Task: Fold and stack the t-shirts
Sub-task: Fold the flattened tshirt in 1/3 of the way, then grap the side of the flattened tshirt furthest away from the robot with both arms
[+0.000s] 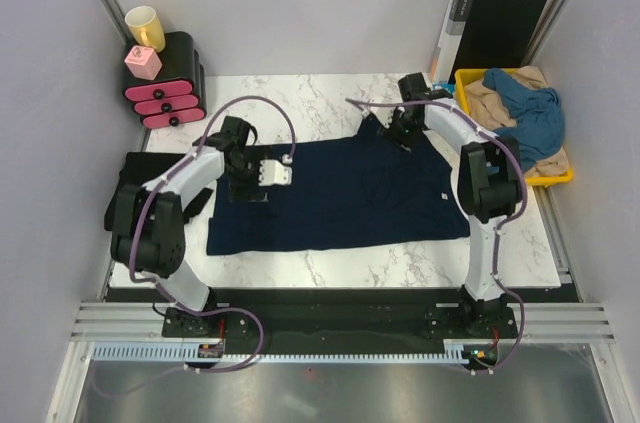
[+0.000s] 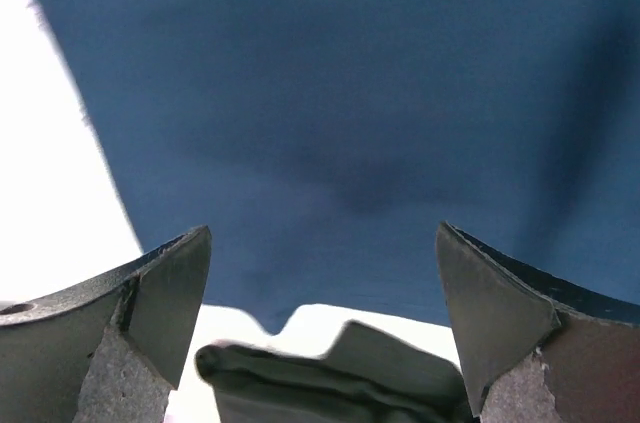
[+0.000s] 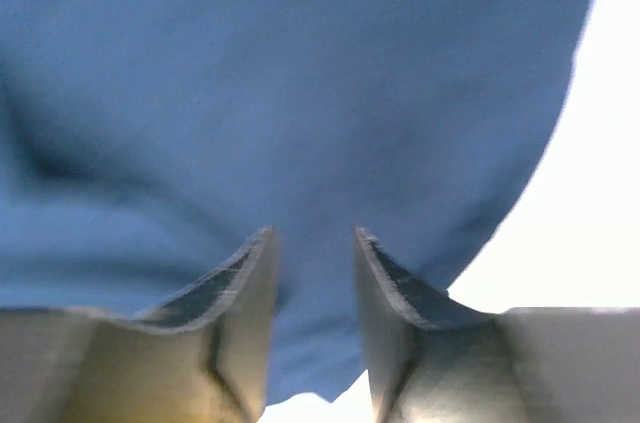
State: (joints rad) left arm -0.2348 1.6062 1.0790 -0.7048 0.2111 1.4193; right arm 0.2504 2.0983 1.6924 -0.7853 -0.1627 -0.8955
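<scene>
A large dark navy t-shirt (image 1: 340, 193) lies spread flat across the marble table (image 1: 300, 103). My left gripper (image 1: 248, 186) hovers over its left part. In the left wrist view that gripper (image 2: 322, 233) is wide open with nothing between its fingers, and the navy cloth (image 2: 350, 93) fills the space beyond. My right gripper (image 1: 400, 135) is at the shirt's far right corner. Its jaws (image 3: 313, 233) stand a narrow gap apart just above the cloth (image 3: 280, 73), which shows through the gap. A medium-blue t-shirt (image 1: 530, 113) and a beige one (image 1: 490, 98) lie heaped in the yellow tray (image 1: 560, 178).
A black orange-edged folder (image 1: 495, 28) leans against the back wall behind the tray. A pink drawer unit (image 1: 165, 88) with a yellow cup (image 1: 145, 25) stands at the back left. Something dark and flat (image 1: 130, 173) lies at the table's left edge.
</scene>
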